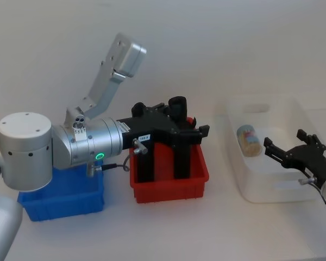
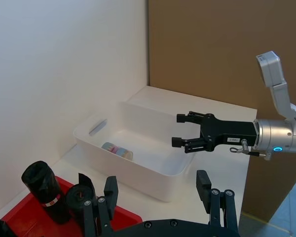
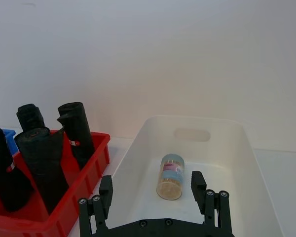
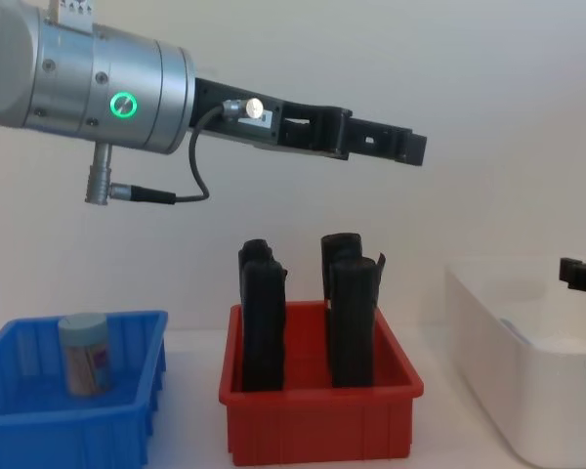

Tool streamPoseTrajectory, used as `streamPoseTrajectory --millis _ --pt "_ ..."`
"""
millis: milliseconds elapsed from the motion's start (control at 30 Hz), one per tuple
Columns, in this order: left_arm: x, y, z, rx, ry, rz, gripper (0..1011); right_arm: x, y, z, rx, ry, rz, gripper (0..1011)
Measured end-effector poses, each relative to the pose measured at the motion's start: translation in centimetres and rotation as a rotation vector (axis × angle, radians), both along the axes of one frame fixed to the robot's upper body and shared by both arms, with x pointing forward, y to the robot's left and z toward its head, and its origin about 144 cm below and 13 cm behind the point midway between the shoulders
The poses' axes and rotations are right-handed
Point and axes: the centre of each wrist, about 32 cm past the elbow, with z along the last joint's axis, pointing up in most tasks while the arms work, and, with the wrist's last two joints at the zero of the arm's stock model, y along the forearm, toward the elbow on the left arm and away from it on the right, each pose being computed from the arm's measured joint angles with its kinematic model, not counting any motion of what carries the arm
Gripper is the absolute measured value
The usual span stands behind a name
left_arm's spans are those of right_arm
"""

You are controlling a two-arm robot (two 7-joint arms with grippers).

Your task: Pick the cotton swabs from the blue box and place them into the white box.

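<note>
While your right gripper [image 2: 180, 130] hangs over the white box [image 1: 271, 193] with its jaws spread wide and nothing in them, the placing step looks finished for one jar. A jar of cotton swabs [image 3: 171, 176] lies on its side on the box floor, at about 10 o'clock from the fingertips in the head view and clear of them. Your left gripper [image 4: 396, 145], also open and empty, reaches out level and well above the red bin [image 1: 168, 190] and its black upright rolls [image 4: 352, 313]. From it, the blue box [image 4: 68, 430] sits at about 8 o'clock in the head view, and the chest view shows a second jar [image 4: 85, 354] standing upright inside. Your next step is probably fetching that jar. That means swinging the left gripper over the blue box, lowering it with a finger on either side of the jar, and closing without clipping the wall.
</note>
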Motion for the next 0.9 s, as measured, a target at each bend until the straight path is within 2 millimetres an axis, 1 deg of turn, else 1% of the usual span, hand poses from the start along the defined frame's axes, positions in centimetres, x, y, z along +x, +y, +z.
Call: streamPoseTrajectory --millis 167,467,700,867,900 --pt "-0.2 0.0 -0.8 0.005 -0.019 0.031 1004 -0.6 0.5 0.0 -0.004 -0.009 0.006 1001" --pt "-1.2 -0.2 -3.1 0.019 -0.082 0.125 1004 -3.0 2.4 0.0 -0.014 -0.043 0.026 1002" --pt "-2.0 -0.3 -4.9 0.026 -0.132 0.199 1004 -5.2 4.0 0.1 -0.015 -0.074 0.042 1002" --pt "-2.7 -0.4 -6.3 0.027 -0.17 0.251 1004 -6.3 4.8 0.3 -0.014 -0.089 0.049 1002" --pt "-2.7 -0.4 -6.3 0.027 -0.17 0.251 1004 -6.4 4.8 0.3 -0.014 -0.091 0.049 1001"
